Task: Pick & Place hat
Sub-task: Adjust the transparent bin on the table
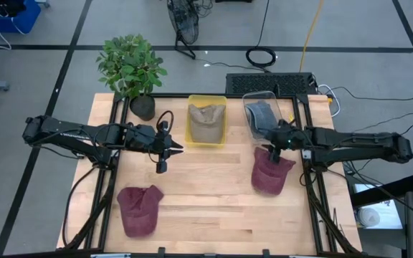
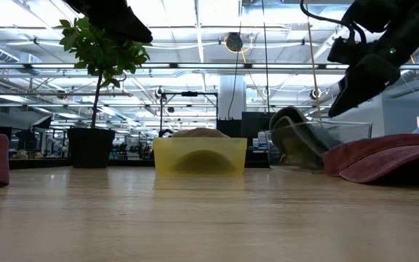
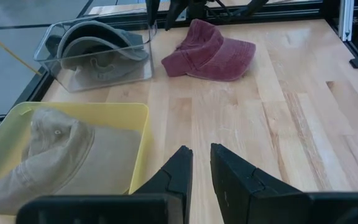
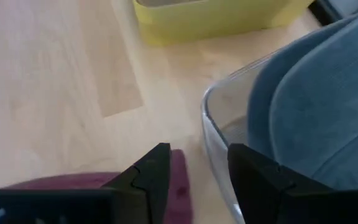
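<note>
the wooden desk [image 1: 214, 204] carries two maroon hats, two bins and a potted plant [image 1: 132, 68] at about 11 o'clock in the high view. the yellow bin [image 1: 206, 122] sits at 12 o'clock near the far edge with a tan hat [image 1: 206, 123] lying in it. just beside it toward 1 o'clock stands the clear bin [image 1: 262, 115], holding a grey-blue hat [image 1: 261, 115].

one maroon hat [image 1: 272, 172] lies on the desk at about 3 o'clock, close in front of the clear bin. the second maroon hat [image 1: 139, 208] lies well apart from it at about 8 o'clock, near the front edge, with no gripper near it.

the right gripper [image 1: 270, 148] hangs over the far edge of the 3 o'clock hat, between that hat and the clear bin. in the right wrist view its two dark fingers [image 4: 151, 171] stand apart with bare desk between them; the maroon fabric shows just beneath one finger and the clear bin's wall just beside the other. nothing is clamped between them. in the low view this gripper hangs above the hat, not resting on the desk.

the left gripper [image 1: 169, 149] hovers over bare desk at about 10 o'clock, just beside the yellow bin's near corner. in the left wrist view its fingers [image 3: 176, 174] show a narrow gap between them and hold nothing; the yellow bin lies just beside them.
</note>
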